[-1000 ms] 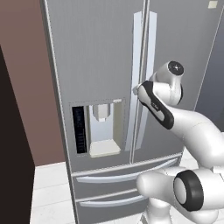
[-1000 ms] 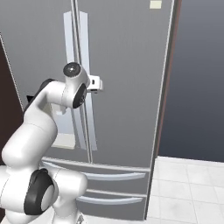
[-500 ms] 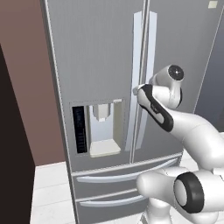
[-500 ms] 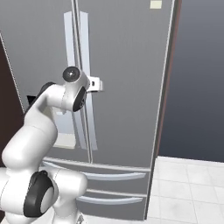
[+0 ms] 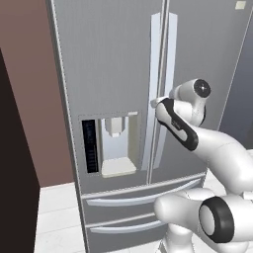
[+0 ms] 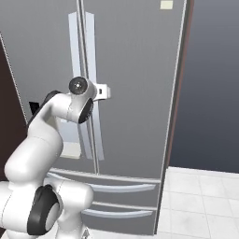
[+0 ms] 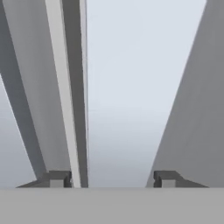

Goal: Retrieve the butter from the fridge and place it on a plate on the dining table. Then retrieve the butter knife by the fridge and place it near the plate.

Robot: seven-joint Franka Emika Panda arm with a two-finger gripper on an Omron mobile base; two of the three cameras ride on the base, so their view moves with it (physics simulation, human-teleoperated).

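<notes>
**Pincer spread wide at the fridge's right door handle**

The fridge (image 5: 118, 74) is standing shut, a tall slab of smooth brushed grey steel with flat, faintly sheened faces. Two upper doors are meeting at a thin dark seam, and two long, pale, flat-faced vertical handles (image 5: 163, 89) are running side by side along that seam. Two shallow drawers (image 5: 141, 197) are sitting below, each carrying one curved horizontal pull. One recessed water dispenser panel (image 5: 111, 146) is set into the left door, rectangular, with a dark strip at its left edge and a cream tray at its base. A small pale square tag (image 6: 166, 4) is sitting high on the right door.

The white, glossy arm is reaching in at mid-height, its rounded joints capped in black. The pincer (image 7: 109, 178) is pointing straight at the door with its two small dark blocky tips held wide apart, gripping nothing. In the hand view, a broad pale handle face is lying between the tips, while a narrow light strip and the dark seam are rising just beside the left tip (image 7: 59, 178).

A matte brown wall (image 5: 34, 99) is flanking the fridge on one side, a dark grey panel (image 6: 214, 84) on the other. White square tiles (image 6: 205, 196) are covering the floor.
</notes>
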